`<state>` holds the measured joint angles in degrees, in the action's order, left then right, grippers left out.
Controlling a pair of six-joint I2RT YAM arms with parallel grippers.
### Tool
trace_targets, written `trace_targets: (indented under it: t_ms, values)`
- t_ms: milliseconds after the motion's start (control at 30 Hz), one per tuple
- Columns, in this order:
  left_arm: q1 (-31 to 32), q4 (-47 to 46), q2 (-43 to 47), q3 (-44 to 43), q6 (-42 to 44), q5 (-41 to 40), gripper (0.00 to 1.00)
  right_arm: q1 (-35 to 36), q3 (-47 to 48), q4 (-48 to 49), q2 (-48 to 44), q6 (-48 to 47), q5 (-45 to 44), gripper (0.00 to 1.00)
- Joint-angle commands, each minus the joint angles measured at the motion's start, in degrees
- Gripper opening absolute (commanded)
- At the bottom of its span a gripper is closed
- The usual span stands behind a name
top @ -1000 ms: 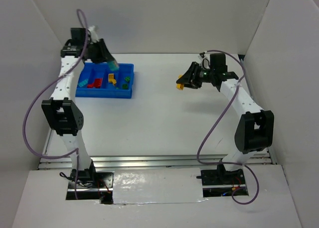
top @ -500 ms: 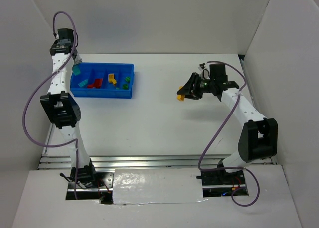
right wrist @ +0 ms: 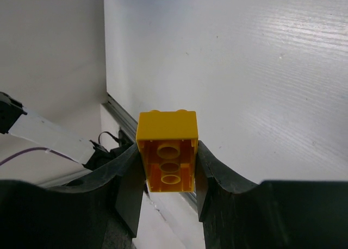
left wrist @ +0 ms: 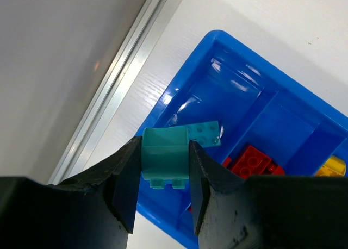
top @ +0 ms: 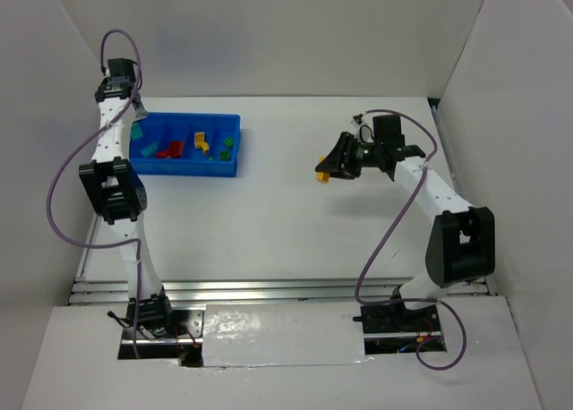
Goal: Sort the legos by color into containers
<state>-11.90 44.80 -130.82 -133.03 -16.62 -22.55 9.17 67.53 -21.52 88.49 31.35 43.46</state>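
My left gripper (left wrist: 162, 175) is shut on a cyan brick (left wrist: 165, 157) and holds it over the left end compartment of the blue tray (left wrist: 179, 80); from above that gripper (top: 139, 123) is at the tray's (top: 228, 119) far left end. Another cyan brick (left wrist: 205, 134) lies in that compartment, red bricks (left wrist: 251, 163) in the one beside it, and yellow (top: 201, 141) and green (top: 229, 142) bricks further right. My right gripper (right wrist: 167, 167) is shut on a yellow brick (right wrist: 167, 149), held above the table at right of centre (top: 324, 173).
White walls enclose the table on the left, back and right. A metal rail (left wrist: 117, 91) runs along the table's left edge beside the tray. The left arm's purple cable (top: 67, 173) loops out to the left.
My left gripper has swung from over the tray's middle to its far left end, still holding the cyan brick. My right gripper has shifted slightly with the yellow brick.
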Motion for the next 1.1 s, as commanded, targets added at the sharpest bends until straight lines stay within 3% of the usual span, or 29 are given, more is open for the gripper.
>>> trace_targets:
  t_ms: [0,33,200,300,333,433,500,600,733,833,900,1067]
  values:
    - [-0.3,-4.9,-0.4,0.2,0.8,0.8,0.07,0.7,3.0,0.0,0.9,-2.0,-0.6,0.00]
    - [-0.2,-5.7,0.1,1.6,1.2,0.6,0.12,0.8,3.2,-0.2,1.5,-1.9,-0.2,0.00]
    - [-0.3,-7.1,-0.7,1.7,1.9,0.7,0.18,1.6,5.1,-0.5,3.6,-1.7,-0.1,0.00]
    - [-0.3,-7.2,-1.2,1.9,2.1,1.4,0.32,2.0,6.6,-1.0,4.8,-1.9,0.1,0.00]
    - [-0.3,-7.2,-1.4,2.0,2.0,1.5,0.43,2.2,7.0,-1.4,5.1,-2.0,0.1,0.00]
    - [-0.3,-7.1,-1.5,2.0,1.5,0.9,0.63,2.5,8.1,-1.6,6.0,-2.4,0.2,0.00]
    - [-0.4,-7.1,-1.6,1.6,1.2,0.9,0.69,2.7,8.5,-1.7,6.4,-2.4,0.6,0.00]
    - [-0.4,-6.3,-1.6,0.3,0.4,1.8,0.89,3.0,9.0,-1.7,6.7,-2.6,0.7,0.00]
    - [-0.4,-5.7,0.9,-0.6,-0.9,3.6,0.93,3.4,10.2,-2.4,7.1,-3.0,0.9,0.00]
    - [-0.1,-7.5,6.6,2.1,-4.8,13.2,0.96,3.6,10.5,-2.1,7.5,-2.8,1.5,0.00]
    - [1.0,-10.2,11.3,6.9,-8.2,24.7,0.97,3.5,11.1,-2.1,7.8,-2.7,1.5,0.00]
    - [11.4,-11.3,16.3,8.6,-8.1,29.7,0.98,4.4,15.7,-6.2,9.7,-3.8,-4.0,0.00]
